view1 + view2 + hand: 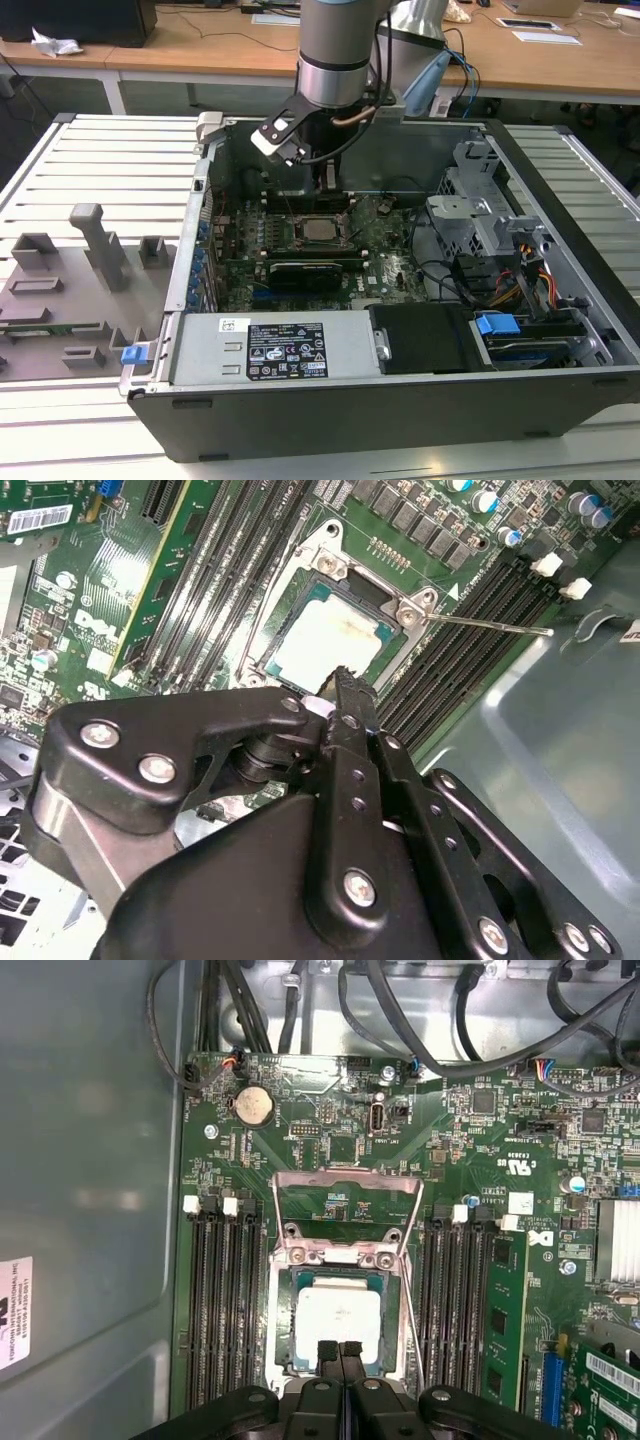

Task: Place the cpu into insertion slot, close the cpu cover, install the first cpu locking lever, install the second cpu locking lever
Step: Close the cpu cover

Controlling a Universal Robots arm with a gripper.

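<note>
Exterior wide; both wrist views seemingly near cpu (338,1312)

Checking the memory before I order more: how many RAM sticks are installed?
1: a green memory module stands in the slot farthest from the cpu on one side; other slots look empty.

Robotics lab bench. Open PC tower (400,425) on slatted aluminium table (110,150), grey fixtures (60,300) alongside. Cabled wooden desks (220,45) behind.
</note>
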